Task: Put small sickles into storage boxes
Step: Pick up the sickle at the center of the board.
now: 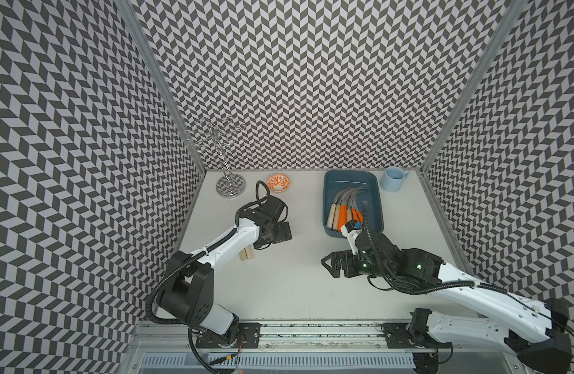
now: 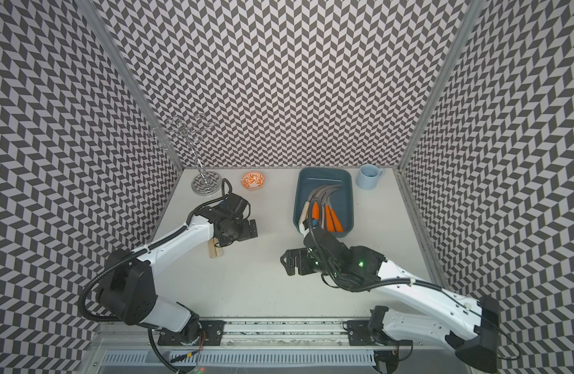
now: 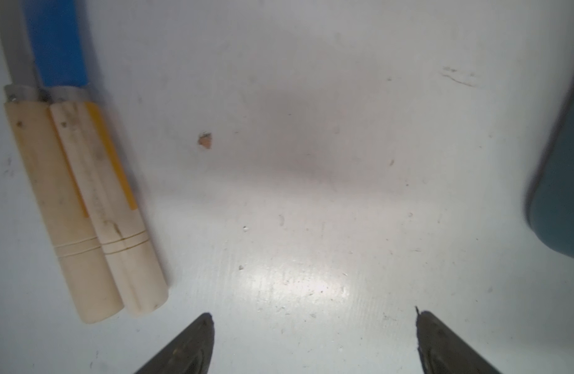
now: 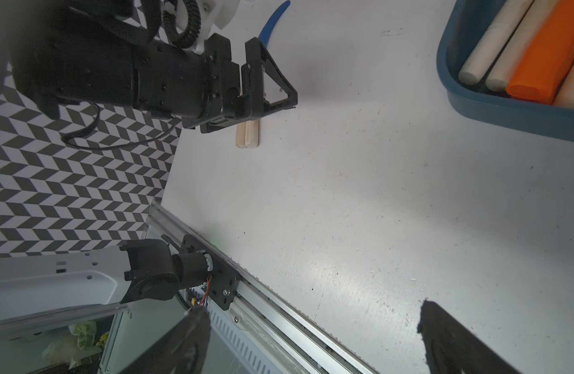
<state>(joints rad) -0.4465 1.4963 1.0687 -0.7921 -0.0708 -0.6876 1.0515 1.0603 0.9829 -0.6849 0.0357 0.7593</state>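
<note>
Two small sickles with pale wood handles (image 3: 85,207) lie side by side on the white table; one has a blue blade (image 3: 59,42), the other a grey one. In both top views only their handle ends (image 1: 246,254) (image 2: 216,250) show from under the left arm. My left gripper (image 3: 314,319) (image 1: 280,231) hovers just beside them, open, with nothing between its fingers. The storage box, a dark teal tray (image 1: 350,179) (image 2: 324,176) (image 4: 505,107), holds several sickles (image 1: 347,207) (image 2: 324,209) with orange and wood handles (image 4: 538,58). My right gripper (image 4: 313,312) (image 1: 326,266) is open and empty near the tray's front end.
A light blue mug (image 1: 394,179) stands right of the tray at the back. An orange-patterned bowl (image 1: 279,183) and a wire rack on a round base (image 1: 230,187) stand at the back left. A metal rail (image 1: 311,327) runs along the table's front edge.
</note>
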